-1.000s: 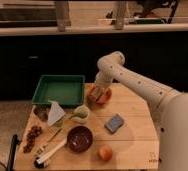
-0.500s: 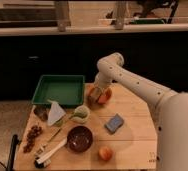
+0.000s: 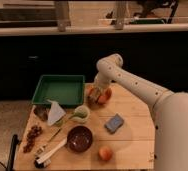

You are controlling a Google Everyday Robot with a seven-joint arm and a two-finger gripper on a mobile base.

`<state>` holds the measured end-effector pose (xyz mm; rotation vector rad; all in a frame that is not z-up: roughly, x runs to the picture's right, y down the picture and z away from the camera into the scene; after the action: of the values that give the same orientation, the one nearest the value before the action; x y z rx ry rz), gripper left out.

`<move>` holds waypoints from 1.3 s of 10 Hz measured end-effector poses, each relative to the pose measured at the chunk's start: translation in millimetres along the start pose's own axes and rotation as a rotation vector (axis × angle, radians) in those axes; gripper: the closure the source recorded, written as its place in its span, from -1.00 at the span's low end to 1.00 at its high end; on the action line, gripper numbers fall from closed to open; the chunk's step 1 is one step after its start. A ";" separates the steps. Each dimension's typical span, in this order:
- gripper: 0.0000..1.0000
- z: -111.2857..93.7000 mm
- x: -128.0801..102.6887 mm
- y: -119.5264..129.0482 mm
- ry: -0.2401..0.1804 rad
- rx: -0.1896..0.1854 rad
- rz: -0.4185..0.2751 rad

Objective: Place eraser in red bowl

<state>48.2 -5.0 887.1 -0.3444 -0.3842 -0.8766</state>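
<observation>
The red bowl (image 3: 103, 95) sits at the far middle of the wooden table (image 3: 137, 135), mostly covered by my arm. My gripper (image 3: 94, 96) hangs down over the bowl, near its middle. The eraser is hidden; I cannot see it in the bowl or at the gripper. The flat blue block (image 3: 115, 123) lies on the table in front of the bowl. The small orange fruit (image 3: 105, 153) lies near the front edge.
A green tray (image 3: 60, 90) stands at the far left. A maroon-brown bowl (image 3: 79, 138), a pale green cup (image 3: 80, 114), a white folded paper (image 3: 54, 112), a brush (image 3: 49, 152) and dark grapes (image 3: 33, 137) lie on the left half.
The arm stays over the red bowl; the gripper has barely shifted. Nothing else has moved.
</observation>
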 end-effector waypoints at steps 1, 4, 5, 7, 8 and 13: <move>0.52 -2.4 3.2 -0.8 0.006 0.003 0.008; -0.13 -1.3 14.4 -4.7 0.022 0.019 0.047; -0.34 -0.3 19.0 -6.2 0.027 0.024 0.059; -0.59 3.4 27.7 -6.2 0.031 0.027 0.085; -0.60 5.6 31.5 -5.1 0.031 0.027 0.097; -0.60 4.7 49.1 3.1 0.041 0.043 0.155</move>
<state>78.2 -34.2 913.4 -0.3113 -0.3330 -0.7213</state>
